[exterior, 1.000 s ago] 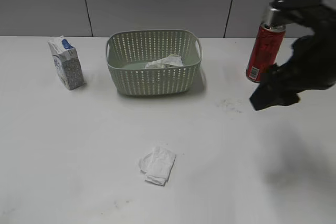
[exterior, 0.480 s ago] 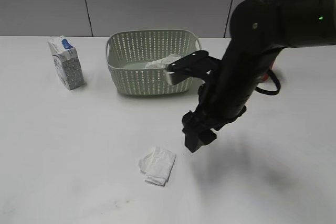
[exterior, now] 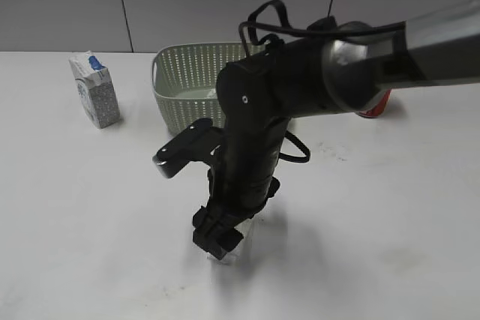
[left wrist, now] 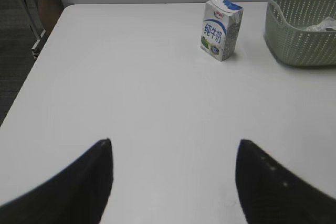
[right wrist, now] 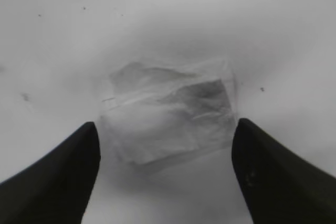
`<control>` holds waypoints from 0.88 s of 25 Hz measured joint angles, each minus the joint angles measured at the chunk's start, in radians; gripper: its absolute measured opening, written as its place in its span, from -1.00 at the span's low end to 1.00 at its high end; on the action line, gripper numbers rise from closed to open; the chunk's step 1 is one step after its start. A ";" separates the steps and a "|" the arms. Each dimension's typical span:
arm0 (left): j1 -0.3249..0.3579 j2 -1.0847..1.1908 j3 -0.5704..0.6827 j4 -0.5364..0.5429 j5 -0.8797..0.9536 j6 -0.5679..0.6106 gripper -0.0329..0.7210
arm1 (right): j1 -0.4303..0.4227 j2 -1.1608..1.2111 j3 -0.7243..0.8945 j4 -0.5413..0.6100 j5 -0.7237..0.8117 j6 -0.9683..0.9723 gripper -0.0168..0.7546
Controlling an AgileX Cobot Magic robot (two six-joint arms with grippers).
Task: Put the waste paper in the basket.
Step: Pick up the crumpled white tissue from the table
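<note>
Between the spread fingers of my right gripper (right wrist: 165,145) lies a wad of waste paper (right wrist: 170,116), flat on the white table (exterior: 90,222) at the front of the scene; in the right wrist view the two dark fingertips stand open on either side of it, and I cannot tell whether they touch it yet. From the exterior view I see only a sliver of that wad (exterior: 238,249) under the right gripper (exterior: 217,236), which points steeply down onto it, with the arm's bulk covering most of the middle of the table. Farther back sits the pale green basket (exterior: 180,84), well apart from this wad, and a bit of crumpled white paper (left wrist: 323,24) shows inside it over the rim in the left wrist view. To the left of the basket, near but not touching, stands a small white-and-blue carton (exterior: 94,89), upright, its printed face turned toward the left wrist camera. Behind my right arm, at the right rear, a red can (exterior: 375,104) peeks out, mostly hidden. My left gripper (left wrist: 173,179) hangs over bare tabletop near the table's left side, its fingers wide apart with nothing between them.
</note>
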 joint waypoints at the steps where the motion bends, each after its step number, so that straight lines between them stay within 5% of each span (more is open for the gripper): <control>1: 0.000 0.000 0.000 0.000 0.000 0.000 0.55 | 0.004 0.020 -0.008 -0.007 0.001 0.003 0.58; 7: 0.000 0.000 0.000 0.000 0.000 0.000 0.55 | 0.008 0.080 -0.079 -0.033 0.037 0.026 0.51; 10: 0.000 0.000 0.000 0.000 0.000 0.000 0.55 | 0.008 0.093 -0.108 -0.048 0.059 0.038 0.16; 15: 0.000 0.000 0.000 0.000 0.000 0.000 0.55 | 0.008 0.106 -0.159 -0.050 0.079 0.043 -0.79; 22: 0.000 0.000 0.000 0.002 0.000 0.000 0.55 | 0.008 0.107 -0.389 -0.054 0.168 0.043 -0.95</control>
